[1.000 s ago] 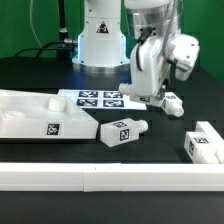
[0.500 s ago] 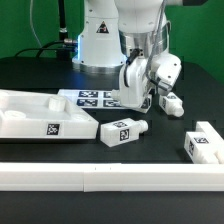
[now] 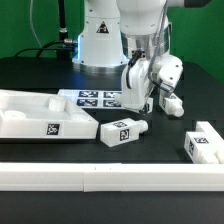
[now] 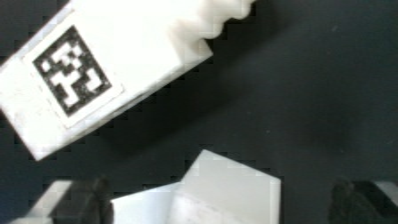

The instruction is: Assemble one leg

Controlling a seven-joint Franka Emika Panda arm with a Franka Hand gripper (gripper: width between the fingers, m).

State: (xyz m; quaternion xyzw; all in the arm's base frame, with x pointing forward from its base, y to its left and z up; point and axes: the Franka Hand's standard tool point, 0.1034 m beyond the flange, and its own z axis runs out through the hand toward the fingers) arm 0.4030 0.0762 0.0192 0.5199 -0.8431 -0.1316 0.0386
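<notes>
A leg (image 3: 122, 131), a chunky white peg with a tag and a narrower end, lies on the black table in front of the arm. A second leg (image 3: 168, 100) lies just at the exterior view's right of my gripper (image 3: 137, 103), and a third (image 3: 203, 143) lies at the far right. In the wrist view a tagged leg (image 4: 107, 70) lies ahead. My gripper (image 4: 217, 200) is open, with its dark fingers (image 4: 71, 202) wide apart. A white corner (image 4: 214, 190) sits between them with gaps on both sides. I cannot tell which part it is.
The large flat white panel (image 3: 25, 112) lies at the exterior view's left. The marker board (image 3: 95, 98) lies behind it near the robot base. A long white bar (image 3: 110, 178) runs along the front edge.
The hand has swung and turned toward the exterior view's left over the last second, then held still. The legs outside my gripper have not moved.
</notes>
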